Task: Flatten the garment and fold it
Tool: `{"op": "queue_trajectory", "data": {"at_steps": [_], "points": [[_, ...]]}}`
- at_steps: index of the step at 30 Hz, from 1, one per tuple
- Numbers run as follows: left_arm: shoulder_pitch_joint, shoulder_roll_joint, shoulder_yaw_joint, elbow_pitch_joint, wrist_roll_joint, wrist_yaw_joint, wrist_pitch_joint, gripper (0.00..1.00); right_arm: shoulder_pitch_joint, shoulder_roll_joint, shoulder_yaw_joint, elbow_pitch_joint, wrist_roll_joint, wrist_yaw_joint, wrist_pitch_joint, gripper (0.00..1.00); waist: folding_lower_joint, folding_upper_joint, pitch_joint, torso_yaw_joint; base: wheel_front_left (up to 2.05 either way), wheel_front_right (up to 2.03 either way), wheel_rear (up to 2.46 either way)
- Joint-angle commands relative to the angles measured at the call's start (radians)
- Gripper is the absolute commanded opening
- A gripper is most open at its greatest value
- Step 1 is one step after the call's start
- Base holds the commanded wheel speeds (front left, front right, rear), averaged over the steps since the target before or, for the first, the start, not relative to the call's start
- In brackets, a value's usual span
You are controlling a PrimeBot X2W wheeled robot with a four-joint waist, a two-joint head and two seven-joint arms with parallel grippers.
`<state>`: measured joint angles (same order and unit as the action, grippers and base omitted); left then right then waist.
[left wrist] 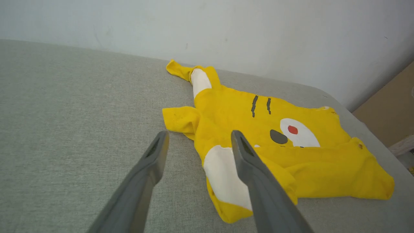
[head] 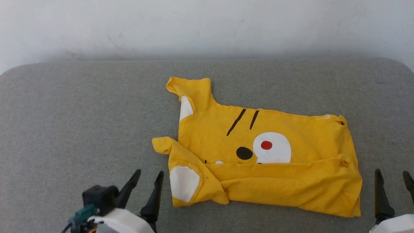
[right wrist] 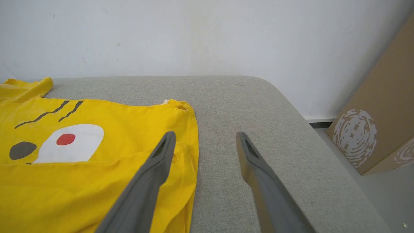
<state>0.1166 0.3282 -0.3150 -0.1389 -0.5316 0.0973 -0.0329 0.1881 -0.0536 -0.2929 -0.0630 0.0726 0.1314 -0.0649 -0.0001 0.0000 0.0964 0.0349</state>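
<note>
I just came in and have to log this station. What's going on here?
A two-armed robot is set to flatten and fold a yellow T-shirt lying on a grey padded table. The shirt is not yet flat: its near edge is folded up over part of the face print, and the near sleeve is rumpled. The left gripper is open beside that sleeve, and the right gripper is open by the shirt's right edge. Neither grips the cloth.
</note>
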Motion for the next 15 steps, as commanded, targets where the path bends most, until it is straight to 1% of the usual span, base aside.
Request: {"op": "queue_trajectory", "data": {"at_steps": [1,5,7,10,11,12,15], "points": [[-0.042,0.013,-0.012,-0.006,-0.022,-0.013,0.057,1.00,-0.010,0.003,0.005,0.003,0.004,-0.001,-0.003,1.00,0.0001,0.0000,0.017,0.005,0.00,0.00,0.00],[-0.110,0.030,-0.053,0.013,-0.074,-0.036,0.234,1.00,-0.027,0.003,0.019,0.013,0.009,-0.001,-0.004,1.00,0.0001,0.0000,0.049,0.001,0.00,0.00,0.00],[-0.133,0.021,-0.063,0.031,-0.111,-0.030,0.309,1.00,-0.034,0.003,0.024,0.019,0.010,-0.001,-0.007,1.00,0.0001,0.0000,0.064,-0.005,0.00,0.00,0.00],[-0.156,0.026,-0.080,0.066,-0.131,-0.006,0.415,1.00,-0.046,0.003,0.030,0.027,0.009,-0.001,-0.010,1.00,0.0001,0.0000,0.085,-0.017,0.00,0.00,0.00],[-0.161,0.023,-0.080,0.075,-0.138,0.006,0.437,1.00,-0.049,0.003,0.031,0.030,0.010,-0.001,-0.011,1.00,0.0001,0.0000,0.091,-0.020,0.00,0.00,0.00],[-0.161,0.023,-0.080,0.075,-0.138,0.006,0.437,1.00,-0.049,0.003,0.031,0.030,0.010,-0.001,-0.011,1.00,0.0001,0.0000,0.091,-0.020,0.00,0.00,0.00],[-0.172,0.015,-0.087,0.092,-0.159,0.020,0.489,1.00,-0.058,0.003,0.034,0.038,0.009,-0.001,-0.014,1.00,0.0001,0.0000,0.105,-0.032,0.00,0.00,0.00]]}}
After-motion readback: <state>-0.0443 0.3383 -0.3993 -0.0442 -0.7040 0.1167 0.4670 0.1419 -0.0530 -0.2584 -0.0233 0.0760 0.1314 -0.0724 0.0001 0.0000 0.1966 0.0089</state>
